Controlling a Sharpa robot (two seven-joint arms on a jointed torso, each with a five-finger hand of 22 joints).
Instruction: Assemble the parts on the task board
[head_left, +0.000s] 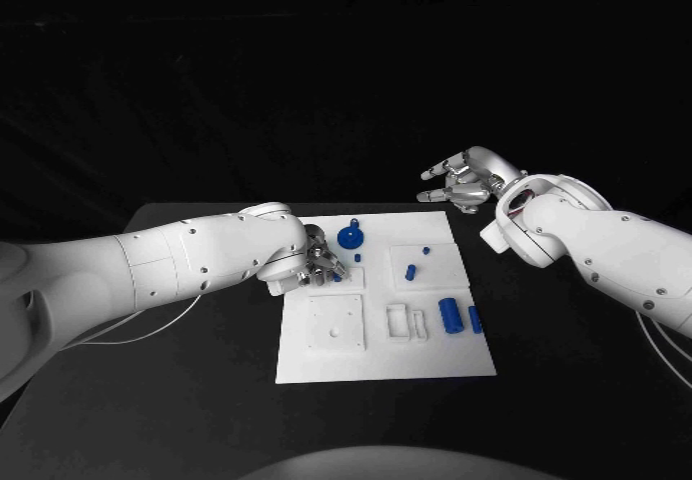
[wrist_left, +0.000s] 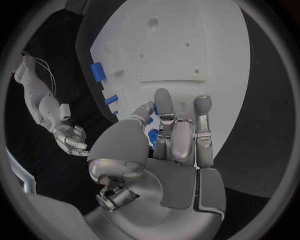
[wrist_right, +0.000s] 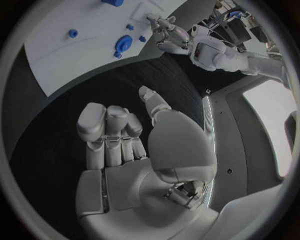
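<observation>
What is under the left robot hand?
The left robot hand is over the board, fingers around a small blue part. Most of the part and the board beneath stay covered.

No readable text, label, brand, number or sign appears anywhere in these views. The task board (head_left: 387, 360) carries no legible marking on its white surface, and the blue parts (head_left: 450, 315) are equally unmarked.
</observation>
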